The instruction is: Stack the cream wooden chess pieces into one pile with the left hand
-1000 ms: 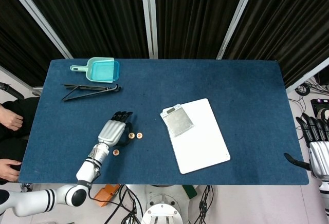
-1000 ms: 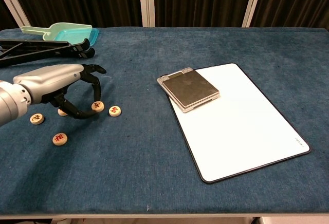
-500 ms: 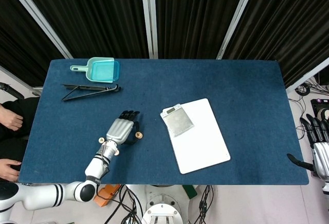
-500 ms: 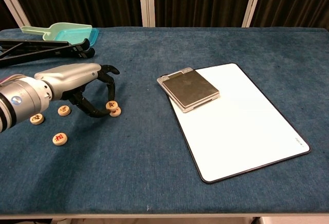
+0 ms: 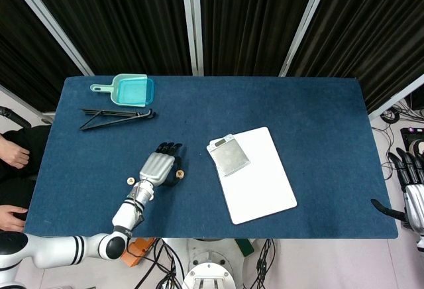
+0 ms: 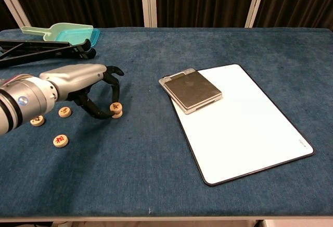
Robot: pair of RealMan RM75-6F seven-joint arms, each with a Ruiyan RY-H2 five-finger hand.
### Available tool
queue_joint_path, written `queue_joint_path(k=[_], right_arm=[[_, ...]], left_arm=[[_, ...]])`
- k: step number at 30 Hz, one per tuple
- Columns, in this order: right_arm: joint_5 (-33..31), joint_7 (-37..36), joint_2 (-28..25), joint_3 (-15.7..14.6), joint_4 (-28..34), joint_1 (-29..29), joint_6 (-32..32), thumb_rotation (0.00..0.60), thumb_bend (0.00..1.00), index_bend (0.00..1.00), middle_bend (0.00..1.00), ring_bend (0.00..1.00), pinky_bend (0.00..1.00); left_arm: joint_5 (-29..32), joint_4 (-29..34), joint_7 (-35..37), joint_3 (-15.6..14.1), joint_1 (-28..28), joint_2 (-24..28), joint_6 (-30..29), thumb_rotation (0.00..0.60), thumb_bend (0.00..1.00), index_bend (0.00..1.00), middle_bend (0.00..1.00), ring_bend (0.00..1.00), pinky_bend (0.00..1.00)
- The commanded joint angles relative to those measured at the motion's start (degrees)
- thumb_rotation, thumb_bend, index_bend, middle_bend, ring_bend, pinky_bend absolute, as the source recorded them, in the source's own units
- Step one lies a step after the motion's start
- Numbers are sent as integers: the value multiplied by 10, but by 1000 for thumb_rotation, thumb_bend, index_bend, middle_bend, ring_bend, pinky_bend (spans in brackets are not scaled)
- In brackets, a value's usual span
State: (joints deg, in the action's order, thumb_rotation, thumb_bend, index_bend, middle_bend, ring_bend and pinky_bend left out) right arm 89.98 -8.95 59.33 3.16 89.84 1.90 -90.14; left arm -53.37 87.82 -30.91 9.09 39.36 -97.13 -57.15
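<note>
the left hand [image 6: 86,84] sits in the left middle of the chest view, palm down, fingers curled over, pinching a cream wooden chess piece [image 6: 116,106] between thumb and a fingertip. that piece is held just above a second cream piece [image 6: 117,114] lying on the blue table [image 6: 156,149], just below the fingertips. three more cream pieces lie loose to the left of these two: one [image 6: 64,112] under the wrist, one [image 6: 37,120] near the left edge of the frame, and one with a red mark [image 6: 61,141] lower down, well apart from the others.

in the head view the held piece shows beside the left hand's fingers; only one loose piece [image 5: 131,181] shows beside the forearm.

the right hand [image 5: 412,189] hangs off the table at the right edge of the head view, fingers apart and holding nothing.

a white board [image 6: 244,128] lies right of centre with a small grey digital scale [image 6: 191,90] on its upper left corner. a teal scoop [image 6: 60,32] and a black folded stand [image 6: 44,49] lie in the upper left.
</note>
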Motion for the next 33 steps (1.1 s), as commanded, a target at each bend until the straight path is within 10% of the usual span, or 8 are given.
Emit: queue_joint_path(k=[1,33], right_arm=[[1,0,0,0,0,0,0,600,189,0,44,0,49],[-1,-1,-3,2,1,-3,-3,600,189,0,44,0,49]], left_arm=[[2,0,1,-1,1,1,-1,600,330,523,57,0,0],[-3,37,16,-18,-2,33,-24,600,283,429,20,0,0]])
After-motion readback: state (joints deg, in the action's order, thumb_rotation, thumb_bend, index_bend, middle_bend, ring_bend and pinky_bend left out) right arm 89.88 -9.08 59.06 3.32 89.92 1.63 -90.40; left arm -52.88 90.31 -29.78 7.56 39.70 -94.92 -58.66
